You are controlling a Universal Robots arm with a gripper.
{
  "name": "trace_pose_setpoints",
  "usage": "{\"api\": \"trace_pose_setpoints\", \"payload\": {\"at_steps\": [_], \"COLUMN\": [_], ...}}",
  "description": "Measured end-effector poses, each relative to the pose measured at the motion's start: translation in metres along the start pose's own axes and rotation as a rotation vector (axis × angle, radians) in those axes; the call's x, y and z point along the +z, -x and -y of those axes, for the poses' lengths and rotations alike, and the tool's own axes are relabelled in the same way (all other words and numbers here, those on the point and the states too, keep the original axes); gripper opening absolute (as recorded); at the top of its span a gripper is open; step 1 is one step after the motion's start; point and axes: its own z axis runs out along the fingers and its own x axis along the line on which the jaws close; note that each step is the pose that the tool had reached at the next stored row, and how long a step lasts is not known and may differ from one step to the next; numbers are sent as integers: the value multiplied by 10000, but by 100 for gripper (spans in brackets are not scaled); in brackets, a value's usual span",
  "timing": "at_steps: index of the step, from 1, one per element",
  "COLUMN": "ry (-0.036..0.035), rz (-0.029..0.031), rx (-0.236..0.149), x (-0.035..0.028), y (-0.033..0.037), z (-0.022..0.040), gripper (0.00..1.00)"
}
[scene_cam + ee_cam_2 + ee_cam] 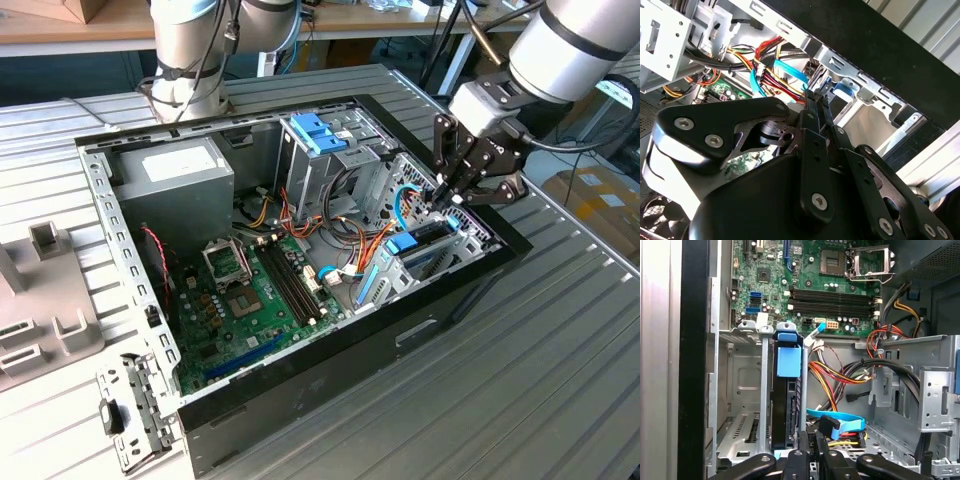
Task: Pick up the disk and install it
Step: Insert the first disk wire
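Note:
The disk [428, 243] stands on edge in the metal drive cage at the front corner of the open computer case, on the exterior view's right. Its dark body [784, 410] and blue side rail [789, 361] sit between the cage's uprights in the first wrist view. My gripper [441, 199] hangs just above the cage at the disk's cable end, fingers pointing down. In both wrist views the fingers [812, 107] lie close together, and the gripper [811, 447] is shut on the light-blue cable's connector at the disk's end.
Bundled red, yellow and orange cables [840, 375] and a light-blue flat cable [837, 419] lie beside the cage. The case holds a green motherboard [250, 300], a grey power supply [175, 175] and a blue-latched bay [318, 135]. A loose metal bracket [135, 412] lies on the table.

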Motion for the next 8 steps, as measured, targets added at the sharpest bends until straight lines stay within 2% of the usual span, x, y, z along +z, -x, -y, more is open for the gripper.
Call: {"api": "trace_pose_setpoints", "payload": {"at_steps": [5, 8], "ry": [-24, -48], "rz": [-2, 12], "rx": [187, 380], "x": [7, 10], "y": [-1, -2], "z": [-59, -72], "gripper": [17, 17]}}
